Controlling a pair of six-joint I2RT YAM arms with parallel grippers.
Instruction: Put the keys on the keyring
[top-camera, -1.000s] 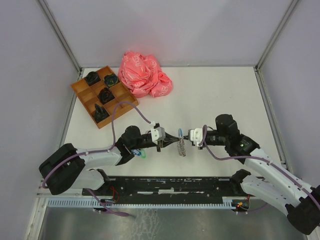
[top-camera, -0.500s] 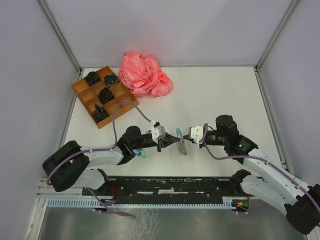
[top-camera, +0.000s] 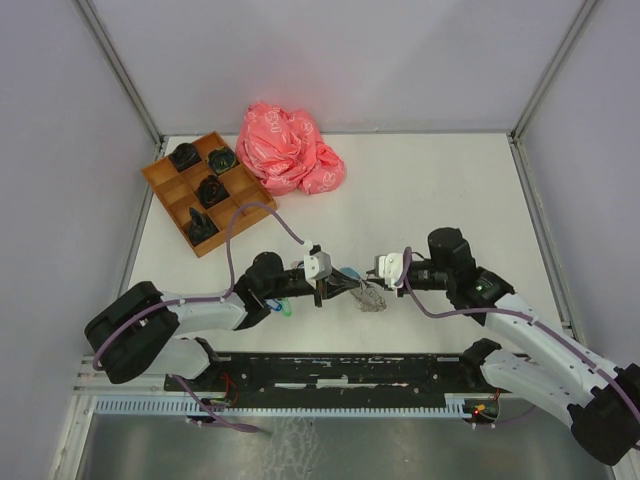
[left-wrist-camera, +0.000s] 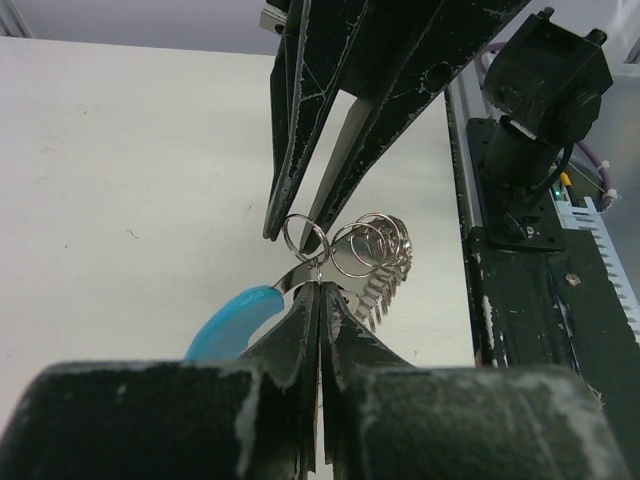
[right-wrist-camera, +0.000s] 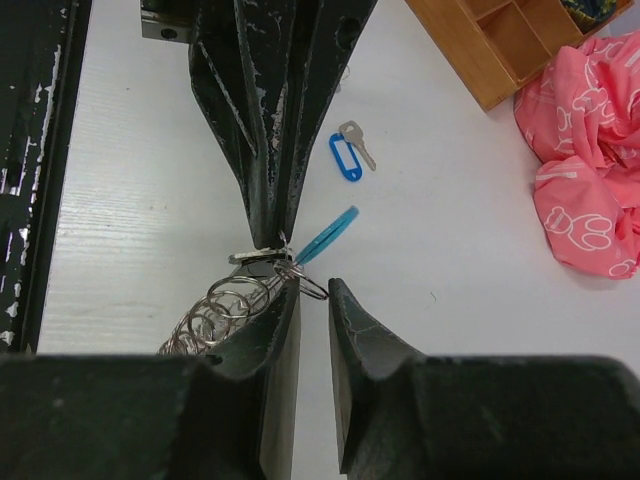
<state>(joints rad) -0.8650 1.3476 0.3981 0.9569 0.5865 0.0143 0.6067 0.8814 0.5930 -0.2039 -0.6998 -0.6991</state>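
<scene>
Where a second ago the bunch of silver wire rings hung narrow between the arms, it now spreads wider and sits lower in the top view. The left gripper (left-wrist-camera: 318, 292) is pinched together on the metal end of the keyring (left-wrist-camera: 236, 318). The right gripper (right-wrist-camera: 313, 292) has its fingers narrowly apart around a small wire ring (left-wrist-camera: 303, 237), with a gap showing. The keyring sits between the two grippers over the near middle of the table (top-camera: 450, 190). Its glossy light blue curved segment runs from 10 to 4 o'clock in the top view, with the bunch at the 4 o'clock end. A blue-tagged key (right-wrist-camera: 347, 158) lies apart on the table.
</scene>
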